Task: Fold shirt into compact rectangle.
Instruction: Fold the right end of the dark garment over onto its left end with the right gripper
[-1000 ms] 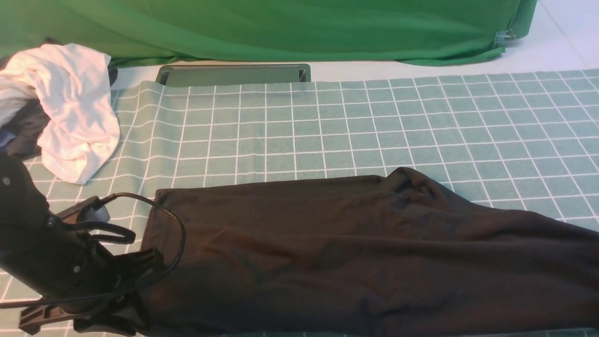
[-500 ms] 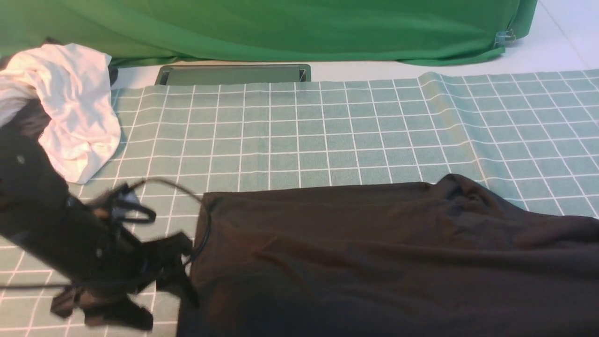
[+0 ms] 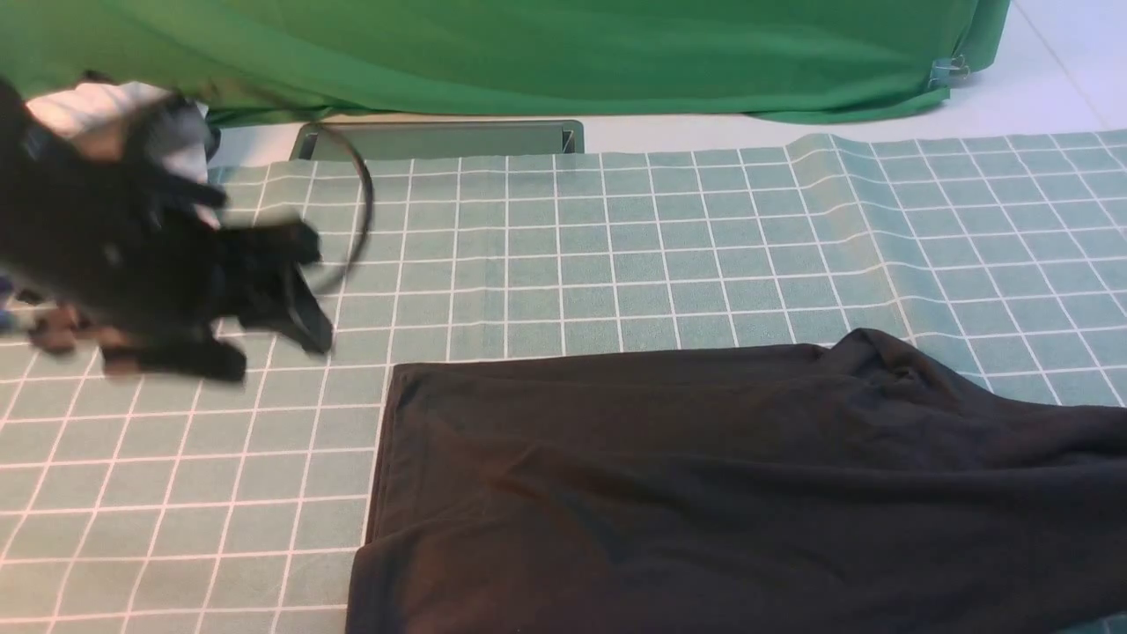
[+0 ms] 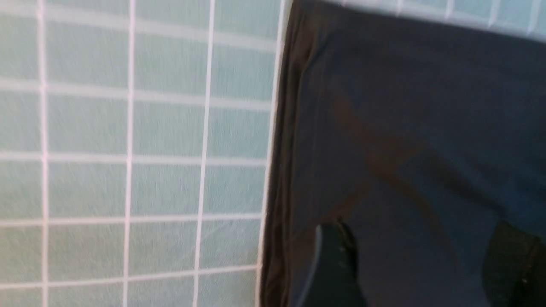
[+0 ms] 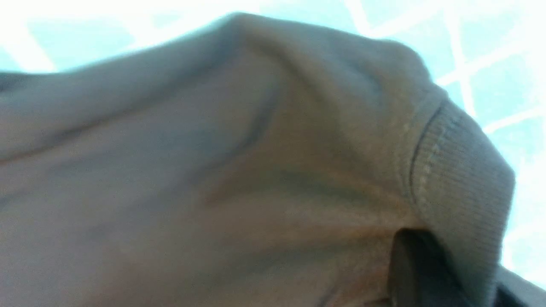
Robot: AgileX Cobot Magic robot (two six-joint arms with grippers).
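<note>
The shirt (image 3: pixel 704 493) is laid out as a long band across the near side of the checked tablecloth (image 3: pixel 616 246), with its straight edge to the left. The left gripper (image 3: pixel 275 352) is held up and away from it, jaws apart, nothing carried. The right gripper (image 5: pixel 426 273) is clamped on what looks like the ribbed collar (image 5: pixel 460 183), though that view is washed out. For a tidy fold, the left edge should probably be pinched squarely and carried over with the collar end pulled taut. The white garment (image 3: pixel 79 106) and green cloth (image 3: pixel 528 53) are parked well clear. Only the tablecloth's ripples could get dragged along.
</note>
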